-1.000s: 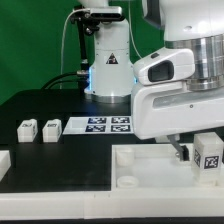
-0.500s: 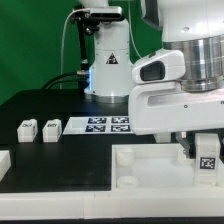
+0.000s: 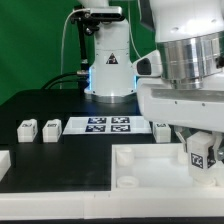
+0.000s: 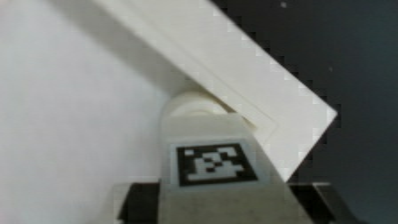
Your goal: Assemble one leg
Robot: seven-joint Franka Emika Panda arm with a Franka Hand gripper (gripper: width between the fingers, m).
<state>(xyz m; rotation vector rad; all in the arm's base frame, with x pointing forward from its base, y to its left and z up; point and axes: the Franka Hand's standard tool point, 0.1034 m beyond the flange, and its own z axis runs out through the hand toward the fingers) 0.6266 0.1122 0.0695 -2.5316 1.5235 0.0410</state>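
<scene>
My gripper (image 3: pixel 201 146) is shut on a leg (image 3: pixel 201 153), a small white block whose black-and-white tag faces the exterior camera. It holds the leg at the exterior view's right, over the near right corner of the large white tray-like part (image 3: pixel 150 172). In the wrist view the leg (image 4: pixel 212 140) runs out from between my dark fingers (image 4: pixel 143 203), its far end at the part's corner (image 4: pixel 267 85). Whether it touches the corner socket I cannot tell. Two more legs (image 3: pixel 27 128) (image 3: pixel 51 128) stand on the black table at the exterior view's left.
The marker board (image 3: pixel 104 125) lies behind the tray-like part, with a small white block (image 3: pixel 160 128) at its right end. A white piece (image 3: pixel 3 160) sits at the exterior view's left edge. A robot base stands behind.
My wrist has turned and shifted, and the held leg has moved slightly to the exterior view's left, its tag now tilted. The loose legs have not moved.
</scene>
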